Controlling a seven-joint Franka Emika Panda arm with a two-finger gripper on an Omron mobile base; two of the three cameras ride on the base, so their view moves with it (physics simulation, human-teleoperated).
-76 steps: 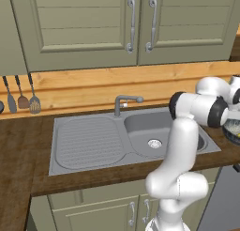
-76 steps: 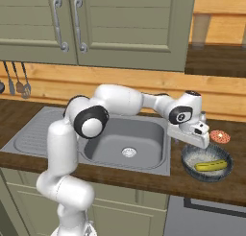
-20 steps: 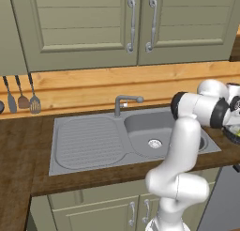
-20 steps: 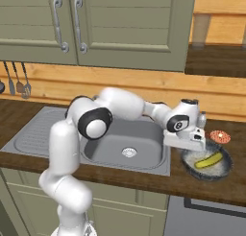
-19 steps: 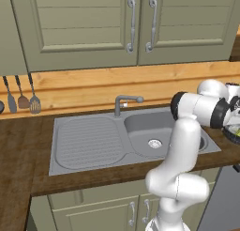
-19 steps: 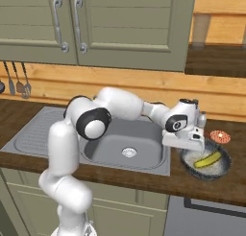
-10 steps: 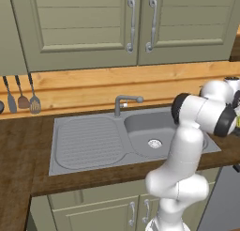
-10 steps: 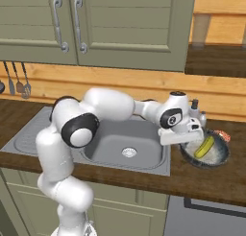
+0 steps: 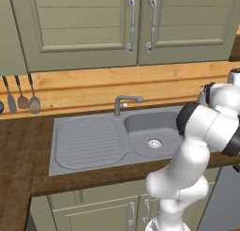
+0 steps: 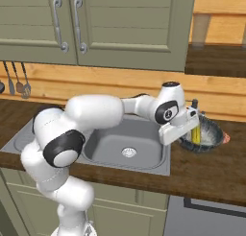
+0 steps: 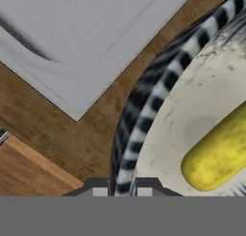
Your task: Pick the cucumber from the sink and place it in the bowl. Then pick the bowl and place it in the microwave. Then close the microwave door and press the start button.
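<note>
The gripper [image 10: 194, 134] has come down from above the bowl [image 10: 207, 132] to its near rim, and its jaws are now pinching that rim: in the hand view the ribbed wall runs straight between the two finger tips [image 11: 99, 191]. The bowl, flat on the desk [image 10: 211, 175] a moment ago, now looks tipped up toward the sink [image 10: 126, 143], so the lift seems to have begun. The cucumber [image 11: 218, 151] lies inside the bowl against its pale floor, just past the pinched rim. By my judgement the first step is done and the second is under way: the bowl must rise without spilling the cucumber. A rim pinch lets the bowl swing, so a slow carry to the microwave seems wise.
</note>
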